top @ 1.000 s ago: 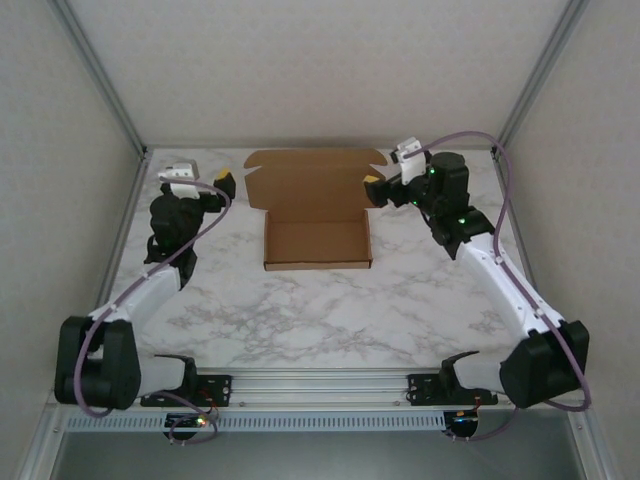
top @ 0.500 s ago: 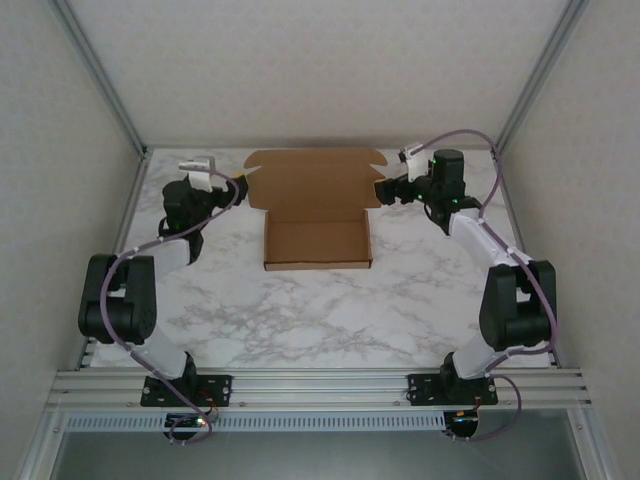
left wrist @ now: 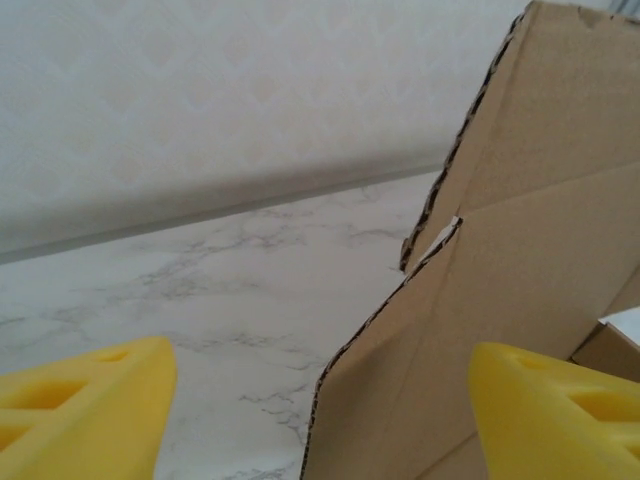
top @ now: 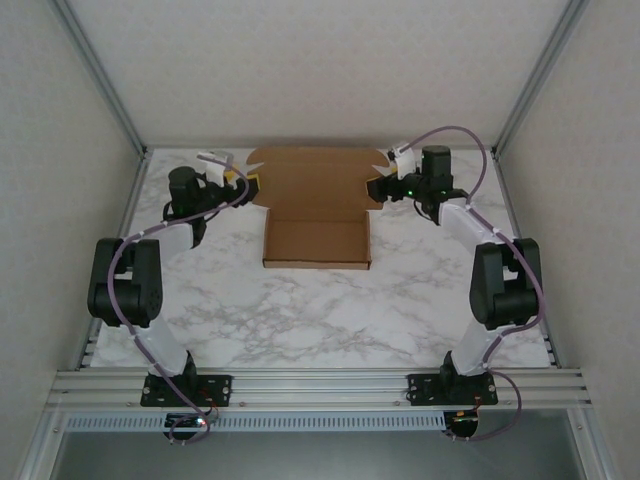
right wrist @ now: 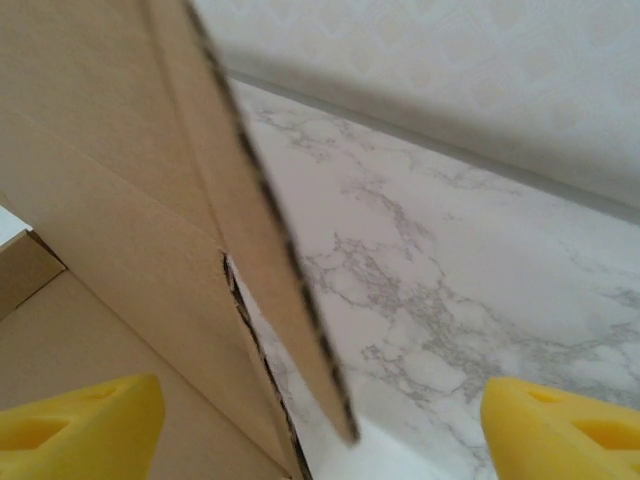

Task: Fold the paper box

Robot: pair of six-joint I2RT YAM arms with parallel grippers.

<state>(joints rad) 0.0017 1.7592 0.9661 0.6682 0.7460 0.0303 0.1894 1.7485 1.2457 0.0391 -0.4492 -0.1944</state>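
Observation:
The paper box [top: 316, 238] is a brown cardboard tray in the middle of the table, with its lid panel [top: 312, 178] lying open behind it. My left gripper [top: 243, 183] is at the lid's left side flap and my right gripper [top: 373, 188] is at its right side flap. In the left wrist view the left gripper [left wrist: 320, 420] is open, and the flap's raised edge [left wrist: 520, 250] stands between the yellow fingers [left wrist: 90, 400] without touching them. In the right wrist view the right gripper [right wrist: 320, 430] is open too, astride the other flap [right wrist: 110, 200].
The marble table [top: 300, 310] stretches in front of the box to the metal rail [top: 320, 385] with the arm bases. White walls close in the back and both sides, with slanted frame posts [top: 100, 75] at the corners.
Both arms have come down until the jaws straddle the lid's side flaps. Both grippers have narrowed somewhat.

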